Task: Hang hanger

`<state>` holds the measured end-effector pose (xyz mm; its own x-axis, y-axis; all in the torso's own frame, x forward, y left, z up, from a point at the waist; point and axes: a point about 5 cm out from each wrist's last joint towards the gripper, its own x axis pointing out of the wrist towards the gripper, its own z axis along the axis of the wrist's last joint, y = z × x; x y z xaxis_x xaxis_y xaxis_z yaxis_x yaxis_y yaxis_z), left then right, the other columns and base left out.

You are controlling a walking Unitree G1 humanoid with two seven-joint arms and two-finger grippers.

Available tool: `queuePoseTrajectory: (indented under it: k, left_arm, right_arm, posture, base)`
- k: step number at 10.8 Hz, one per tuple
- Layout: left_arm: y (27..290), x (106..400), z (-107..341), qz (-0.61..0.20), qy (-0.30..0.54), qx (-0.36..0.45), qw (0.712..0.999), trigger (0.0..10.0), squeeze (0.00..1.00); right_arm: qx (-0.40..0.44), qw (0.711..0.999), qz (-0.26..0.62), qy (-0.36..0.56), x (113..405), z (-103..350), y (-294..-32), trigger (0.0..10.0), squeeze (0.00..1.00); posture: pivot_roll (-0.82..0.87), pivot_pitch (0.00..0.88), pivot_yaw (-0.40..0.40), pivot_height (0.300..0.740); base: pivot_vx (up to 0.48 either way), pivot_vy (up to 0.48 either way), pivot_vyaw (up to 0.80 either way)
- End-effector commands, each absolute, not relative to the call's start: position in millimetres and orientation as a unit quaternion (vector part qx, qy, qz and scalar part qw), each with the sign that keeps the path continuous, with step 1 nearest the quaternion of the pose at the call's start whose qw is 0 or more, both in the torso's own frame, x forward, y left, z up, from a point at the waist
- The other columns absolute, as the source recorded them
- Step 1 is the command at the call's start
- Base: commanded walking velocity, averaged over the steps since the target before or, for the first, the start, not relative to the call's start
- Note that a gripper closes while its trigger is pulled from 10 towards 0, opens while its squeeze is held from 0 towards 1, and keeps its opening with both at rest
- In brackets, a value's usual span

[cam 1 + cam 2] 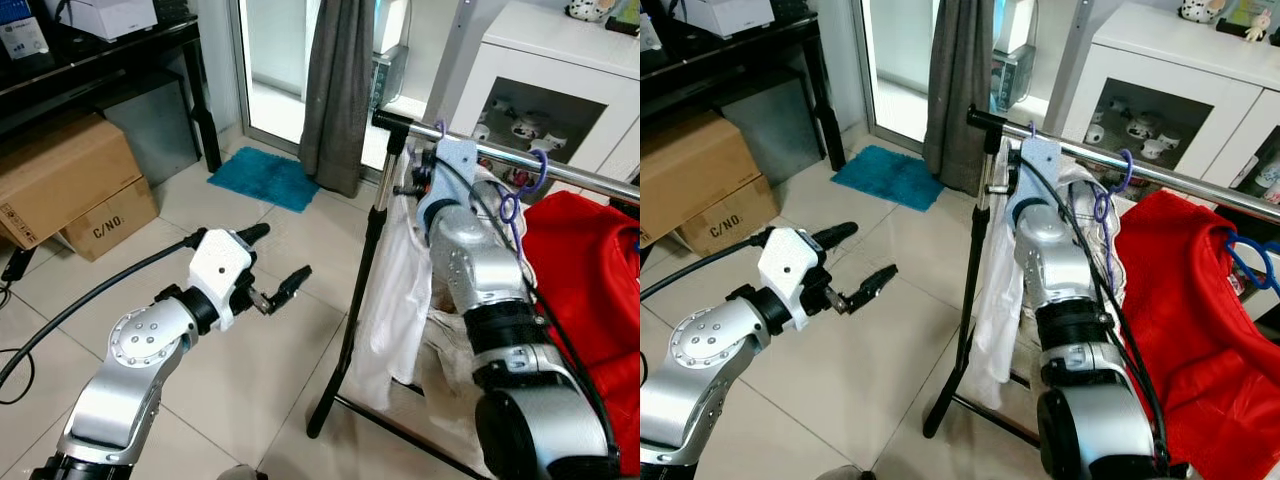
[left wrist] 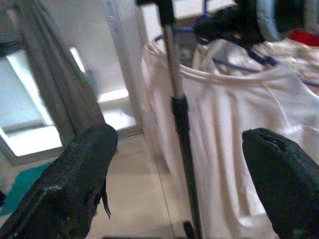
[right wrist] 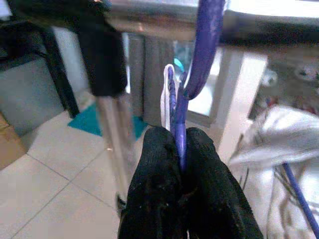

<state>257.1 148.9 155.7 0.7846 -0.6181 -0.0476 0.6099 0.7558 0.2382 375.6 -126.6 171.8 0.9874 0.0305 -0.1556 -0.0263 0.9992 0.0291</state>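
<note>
Right end effector (image 3: 180, 149) pinching purple plastic hanger (image 3: 199, 55), hook over chrome garment rail (image 1: 560, 170); release pending. Left end effector (image 1: 275, 262) wide, empty.

"C/NO." printed on lower cardboard box (image 1: 110, 219), other labels unreadable

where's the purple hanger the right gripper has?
The purple hanger is pinched in the right gripper at the left end of the chrome rail, its hook at the rail beside the black end fitting, above the white shirt.
</note>
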Motion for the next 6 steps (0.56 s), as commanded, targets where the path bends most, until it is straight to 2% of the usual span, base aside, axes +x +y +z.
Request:
queuePoseTrajectory:
  k: [1, 4, 6]
  left_arm:
    - [152, 261, 159, -0.309, -0.028, 0.122, 0.943, 10.0, 0.00]
    - [153, 264, 158, -0.277, -0.013, 0.137, 0.951, 10.0, 0.00]
    - [157, 268, 155, -0.227, -0.010, 0.120, 0.966, 10.0, 0.00]
  right_arm:
    - [0.009, 0.998, 0.029, 0.060, 375, 184, -125, 0.0, 0.00]
    - [-0.030, 0.997, 0.053, 0.052, 357, 188, -126, 0.0, 0.00]
    - [-0.003, 0.995, 0.069, 0.067, 335, 175, -127, 0.0, 0.00]
  posture:
    - [-0.04, 0.038, -0.040, 0.740]
    - [-0.04, 0.039, -0.047, 0.740]
    - [-0.04, 0.053, -0.042, 0.740]
  base:
    - [0.000, 0.000, 0.00]
    - [0.000, 0.000, 0.00]
    - [0.000, 0.000, 0.00]
